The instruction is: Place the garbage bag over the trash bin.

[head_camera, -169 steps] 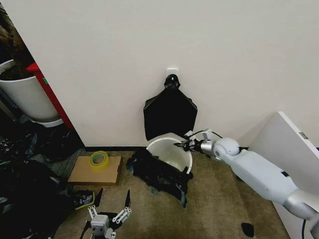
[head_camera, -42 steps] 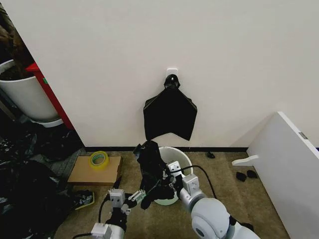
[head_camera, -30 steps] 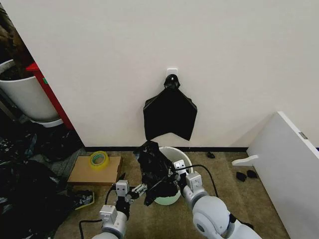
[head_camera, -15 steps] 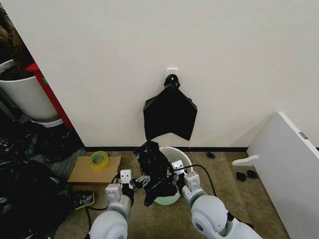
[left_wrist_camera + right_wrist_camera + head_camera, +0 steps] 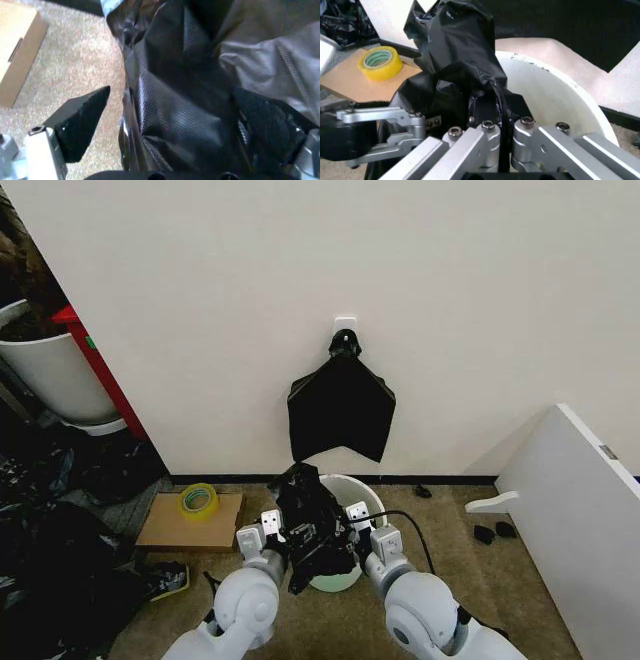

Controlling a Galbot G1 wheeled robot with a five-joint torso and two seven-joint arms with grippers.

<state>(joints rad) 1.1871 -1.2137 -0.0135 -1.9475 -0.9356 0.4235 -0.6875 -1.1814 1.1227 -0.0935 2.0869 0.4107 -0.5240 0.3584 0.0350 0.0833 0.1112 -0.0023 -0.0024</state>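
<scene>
2 claws grip garbage bag (image 5: 312, 520) over trash bin (image 5: 362, 498)

garbage bag (image 5: 312, 525): glossy black
trash bin (image 5: 362, 496): cream-white
tape roll (image 5: 198, 500), left of the bin: yellow
cardboard (image 5: 170, 530) under the tape: tan

garbage bag (image 5: 312, 525): glossy crinkled plastic film | trash bin (image 5: 555, 101): smooth plastic

wall (image 5: 300, 270): plain cream, dark baseboard | floor (image 5: 450, 530): tan carpet | white panel (image 5: 575, 510) leaning on the right | cardboard box (image 5: 170, 525) with yellow tape roll (image 5: 198, 500) left | big white tub (image 5: 50, 375), red post (image 5: 100, 370) far left
</scene>
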